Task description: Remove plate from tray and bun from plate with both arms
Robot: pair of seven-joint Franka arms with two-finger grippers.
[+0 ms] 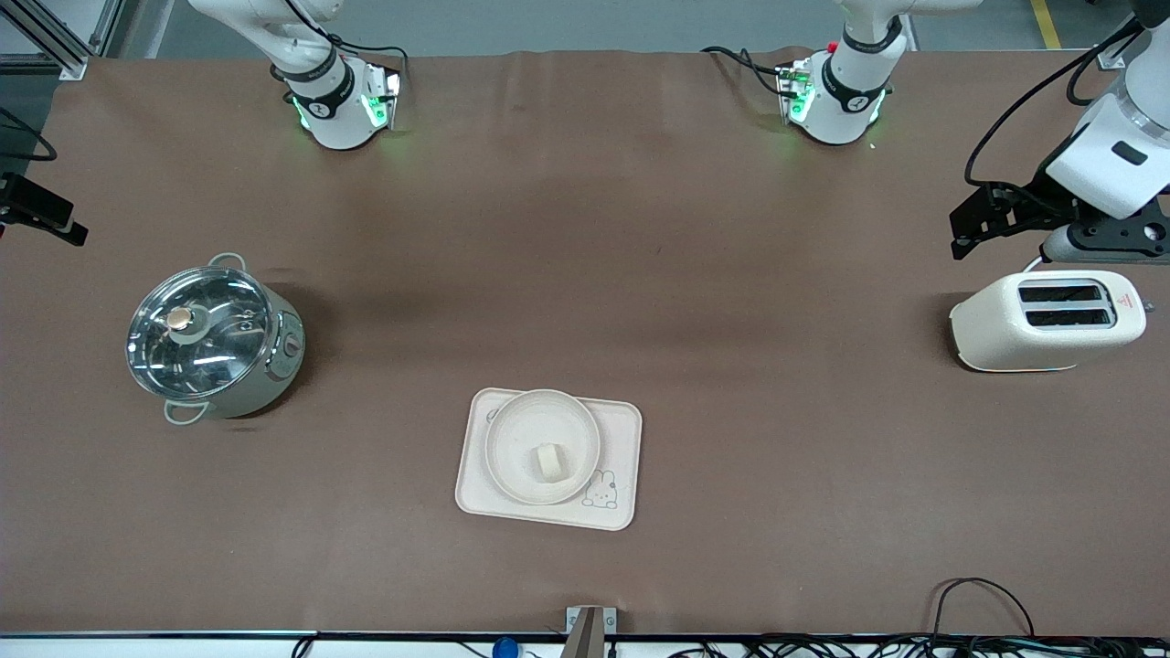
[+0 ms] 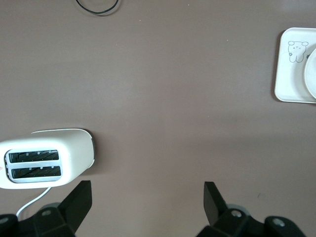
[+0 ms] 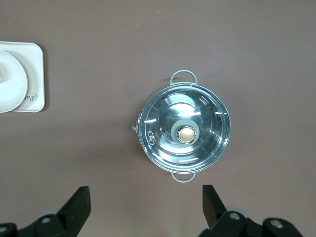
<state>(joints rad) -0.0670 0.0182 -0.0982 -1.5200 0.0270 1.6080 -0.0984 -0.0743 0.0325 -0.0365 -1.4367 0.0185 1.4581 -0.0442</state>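
Note:
The cream tray [image 1: 623,439] with a rabbit drawing lies on the brown table near the front camera. The round speckled plate [image 1: 512,439] sits on it, and the small pale bun [image 1: 549,460] lies in the plate. My left gripper [image 1: 957,236] is open and empty, in the air over the left arm's end of the table beside the toaster; its wrist view [image 2: 147,190] shows the tray [image 2: 291,74] and the plate's edge [image 2: 312,74] far off. My right gripper [image 1: 55,219] is open and empty over the right arm's end; its wrist view [image 3: 146,193] shows the tray [image 3: 35,74] and plate [image 3: 10,81].
A steel pot with a glass lid [image 1: 215,338] stands toward the right arm's end, also in the right wrist view [image 3: 183,133]. A cream toaster [image 1: 1047,320] stands toward the left arm's end, also in the left wrist view [image 2: 44,158]. Cables lie along the front edge.

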